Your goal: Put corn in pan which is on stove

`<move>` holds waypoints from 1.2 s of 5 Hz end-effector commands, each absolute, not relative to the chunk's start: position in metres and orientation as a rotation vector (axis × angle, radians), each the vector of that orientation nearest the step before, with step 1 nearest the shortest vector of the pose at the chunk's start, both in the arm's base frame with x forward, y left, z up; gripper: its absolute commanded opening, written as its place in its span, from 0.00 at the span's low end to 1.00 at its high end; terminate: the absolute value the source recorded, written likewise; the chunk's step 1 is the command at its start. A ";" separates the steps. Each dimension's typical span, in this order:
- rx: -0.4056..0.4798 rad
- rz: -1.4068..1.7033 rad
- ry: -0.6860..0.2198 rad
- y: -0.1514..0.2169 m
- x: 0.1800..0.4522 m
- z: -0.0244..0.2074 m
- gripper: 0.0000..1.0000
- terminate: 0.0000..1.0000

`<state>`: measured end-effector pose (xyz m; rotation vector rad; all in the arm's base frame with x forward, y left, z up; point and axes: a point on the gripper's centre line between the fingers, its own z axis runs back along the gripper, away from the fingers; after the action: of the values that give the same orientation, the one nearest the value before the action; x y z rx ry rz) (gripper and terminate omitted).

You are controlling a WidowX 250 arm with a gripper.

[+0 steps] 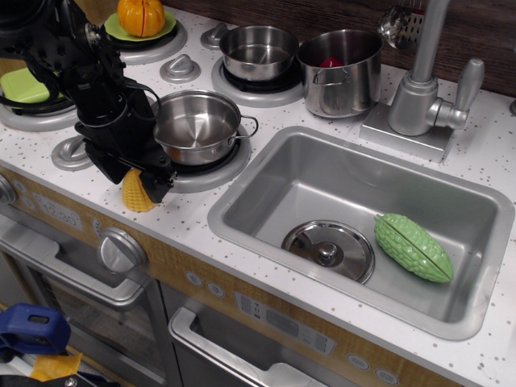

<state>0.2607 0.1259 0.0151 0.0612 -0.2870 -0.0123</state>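
- Corn (134, 192) lies on the stove (48, 141) edge just beside the pan (197, 125), partly hidden by the black gripper (149, 184).
- Whether its jaws are open or closed is unclear.
- Risk: an off-centre pinch could squirt the tapered corn off the counter.

A small yellow ridged plastic corn piece (134, 192) is seen beside the black gripper (147, 179). The white cooktop surface (193, 216) is flecked with dark speckles. The shallow steel pan (197, 126) is shiny silver. A green ribbed gourd toy (413, 247) is ridged throughout.
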 end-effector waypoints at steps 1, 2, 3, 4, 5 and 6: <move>0.064 0.008 -0.305 0.133 0.261 0.017 0.00 0.00; 0.075 0.013 -0.290 0.134 0.263 0.031 0.00 0.00; 0.158 0.015 -0.280 0.133 0.265 0.061 0.00 0.00; 0.286 -0.045 -0.300 0.125 0.273 0.099 0.00 0.00; 0.376 -0.165 -0.435 0.117 0.289 0.111 0.00 0.00; 0.380 -0.223 -0.494 0.104 0.310 0.103 0.00 0.00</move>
<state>0.3101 0.1010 0.0868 0.3407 -0.4609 -0.2671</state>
